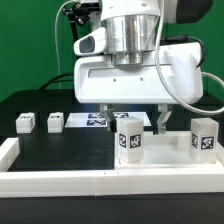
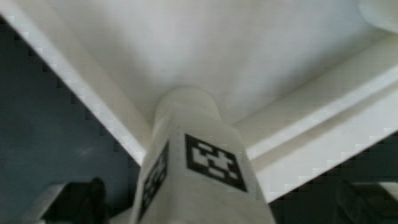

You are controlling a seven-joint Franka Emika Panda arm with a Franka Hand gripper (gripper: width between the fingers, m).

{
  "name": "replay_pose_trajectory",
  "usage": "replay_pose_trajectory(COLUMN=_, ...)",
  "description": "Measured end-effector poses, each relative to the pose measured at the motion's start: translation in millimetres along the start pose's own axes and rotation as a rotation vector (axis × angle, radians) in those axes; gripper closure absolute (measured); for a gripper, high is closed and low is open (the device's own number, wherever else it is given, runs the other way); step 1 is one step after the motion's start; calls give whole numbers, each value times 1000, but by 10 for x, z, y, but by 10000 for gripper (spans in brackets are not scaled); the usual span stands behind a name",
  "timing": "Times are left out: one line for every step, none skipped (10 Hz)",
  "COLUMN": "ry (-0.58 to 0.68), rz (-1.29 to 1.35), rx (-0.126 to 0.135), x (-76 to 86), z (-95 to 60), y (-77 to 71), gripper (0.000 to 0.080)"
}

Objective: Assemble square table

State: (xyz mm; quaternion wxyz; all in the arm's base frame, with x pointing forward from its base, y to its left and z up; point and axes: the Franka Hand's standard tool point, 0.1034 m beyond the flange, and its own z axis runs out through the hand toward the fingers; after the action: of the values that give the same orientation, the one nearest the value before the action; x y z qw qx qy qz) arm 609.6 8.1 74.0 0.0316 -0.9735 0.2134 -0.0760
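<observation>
While the exterior view lays out the whole bench for us, the wrist view gives only a close look down between the fingers.

From outside we see the gripper (image 1: pixel 136 122) hanging below the arm's broad white hand, just above the near leg (image 1: pixel 128 140). That leg stands upright on the square panel (image 1: pixel 165 160), which lies flat at the front. A second leg (image 1: pixel 205 138) stands upright on the same panel, toward the exterior view's right. A third leg (image 1: pixel 25 122) and a fourth leg (image 1: pixel 53 122) sit on the black table (image 1: pixel 60 150) at the exterior view's left, well apart from the panel. The marker board (image 1: pixel 95 120) lies flat behind the gripper, and the long white rail (image 1: pixel 60 182) runs along the front.

The wrist view also shows us the grip. The near leg (image 2: pixel 196 150) fills the middle, its tag (image 2: pixel 214 165) facing the camera, with the panel's rimmed surface (image 2: pixel 214 50) behind it. Dark fingers (image 2: pixel 75 200) show on either side of the leg, each with a gap. So the gripper (image 2: pixel 222 205) is spread wide, straddling the leg without touching it.
</observation>
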Motion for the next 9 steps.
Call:
replay_pose_trajectory(ry=-11, rz=-100, rx=-2, x=5, z=-1, y=25, gripper=152)
replay_pose_trajectory(ry=-21, rz=-193, rx=-3, x=7, z=-1, y=50, gripper=150)
replay_pose_trajectory(ry=-26, rz=-247, rx=-3, x=5, z=0, y=60, gripper=150)
replay_pose_trajectory(ry=-27, rz=-347, rx=-8, x=8, z=1, y=72, gripper=150)
replay_pose_trajectory(ry=-27, rz=-398, rx=-9, x=9, z=1, y=73, gripper=150)
replay_pose_trajectory(ry=-27, rz=-429, rx=-9, x=6, z=1, y=67, gripper=150)
replay_pose_trajectory(ry=-27, rz=-483, rx=-14, x=5, z=1, y=63, gripper=150)
replay_pose_trajectory(ry=-26, rz=-528, rx=-19, x=7, z=0, y=61, gripper=150)
replay_pose_trajectory(ry=-21, rz=-603, rx=-23, x=21, z=-5, y=61, gripper=150)
